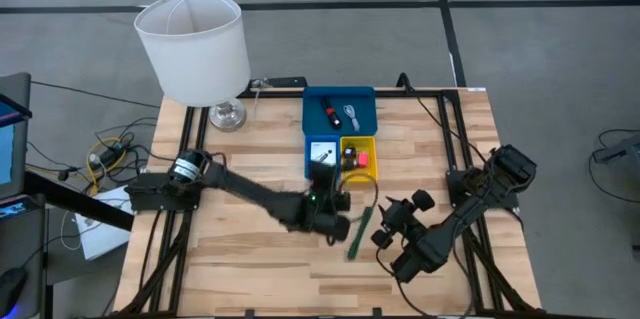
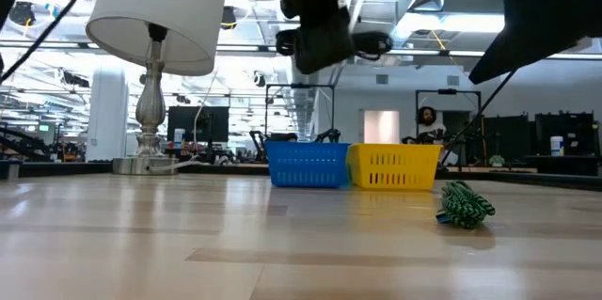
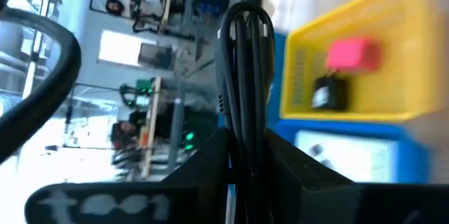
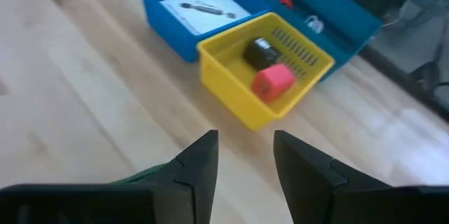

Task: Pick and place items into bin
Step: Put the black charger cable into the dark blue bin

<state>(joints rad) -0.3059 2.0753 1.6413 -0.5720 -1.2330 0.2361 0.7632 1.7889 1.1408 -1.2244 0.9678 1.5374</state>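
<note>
The bin stands at the table's far middle. Its wide blue tray (image 1: 340, 109) holds a black-red piece (image 1: 328, 112). The small blue tray (image 1: 320, 154) holds a white card (image 4: 200, 5). The yellow tray (image 1: 360, 154) holds a small red piece (image 4: 272, 81) and a black piece (image 4: 259, 52). A green slim stick (image 1: 358, 234) lies flat on the table in front of the trays and also shows in the low view (image 2: 464, 204). My left gripper (image 1: 338, 201) is shut, raised above the table just in front of the small trays; I see a looped black cable between its fingers (image 3: 245, 27). My right gripper (image 1: 388, 221) is open and empty, right of the green stick, pointing at the yellow tray (image 4: 245, 140).
A lamp with a white shade (image 1: 190, 44) and silver foot (image 1: 227, 114) stands at the far left corner. Cables (image 1: 110, 154) lie off the table's left edge. Bare wood (image 1: 230, 259) stretches along the table's near left. A person (image 2: 428, 121) shows far behind.
</note>
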